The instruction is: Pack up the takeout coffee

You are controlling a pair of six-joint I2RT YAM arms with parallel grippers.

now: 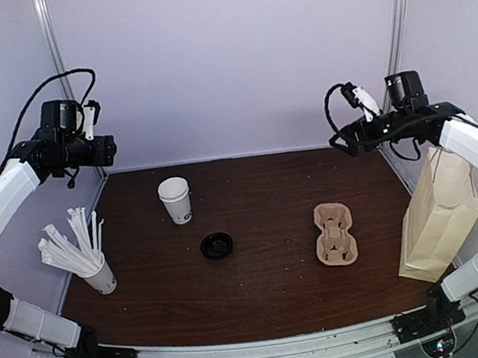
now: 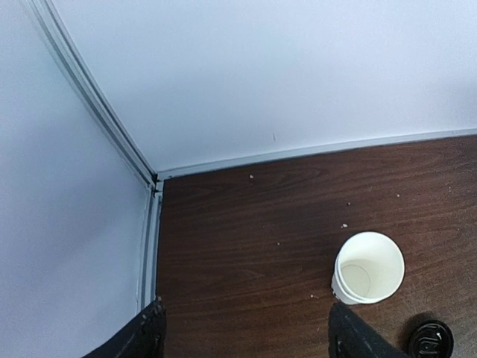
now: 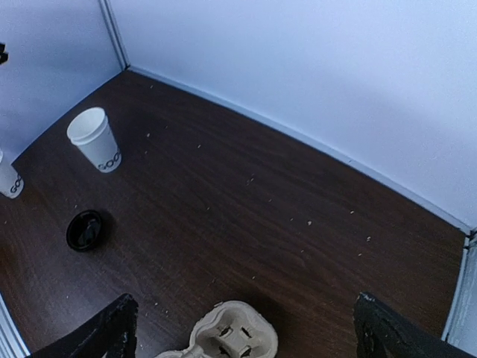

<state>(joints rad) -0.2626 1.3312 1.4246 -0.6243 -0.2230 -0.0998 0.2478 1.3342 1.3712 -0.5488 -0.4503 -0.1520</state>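
Observation:
The takeout coffee cup (image 1: 175,200) is white with dark print. It stands upright and uncovered at the back left of the table, and its inside (image 2: 368,267) looks empty. Its round black lid (image 1: 217,245) lies flat on the wood, apart from the cup and nearer the middle. High over the back left corner hangs my left gripper (image 1: 106,151), open and holding nothing (image 2: 250,335). Above the back right, my right gripper (image 1: 343,143) is also open and holds nothing (image 3: 246,306). The right wrist view shows the cup (image 3: 95,139) and lid (image 3: 84,230) far to the left.
A brown pulp cup carrier (image 1: 333,234) lies right of centre, below the right gripper (image 3: 232,334). A tan paper bag (image 1: 439,217) stands at the right edge. A white cup full of wrapped straws (image 1: 93,265) stands at the left edge. White walls enclose the table.

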